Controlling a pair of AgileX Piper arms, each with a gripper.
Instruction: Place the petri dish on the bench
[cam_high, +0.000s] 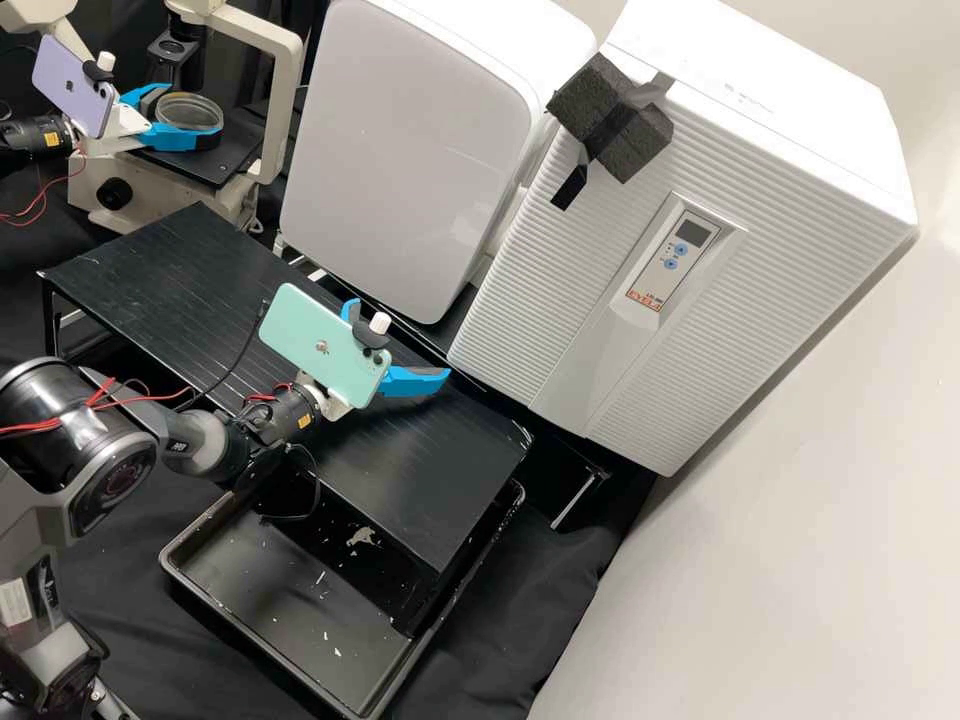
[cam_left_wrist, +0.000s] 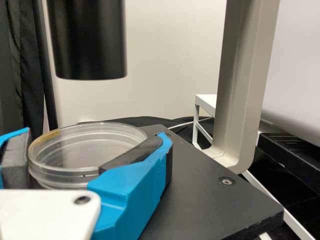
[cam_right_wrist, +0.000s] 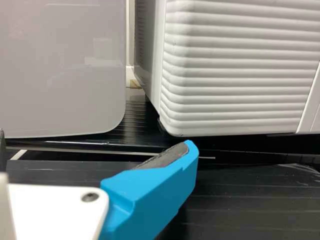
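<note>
Over the grooved black surface (cam_high: 400, 450), the right claw (cam_high: 400, 342) hangs spread and empty, probably to leave the other arm room. Beyond, the left claw (cam_high: 192, 112) grasps the dish (cam_left_wrist: 65, 172) by its clear, round sides, likely to keep it level, on or just above the microscope's flat matte stage (cam_left_wrist: 215, 200).

Left gripper (cam_high: 192, 108): farther off, roughly level, blue fingers parted in a grip | Right gripper (cam_high: 400, 340): nearer me, blue fingers spread wide
</note>
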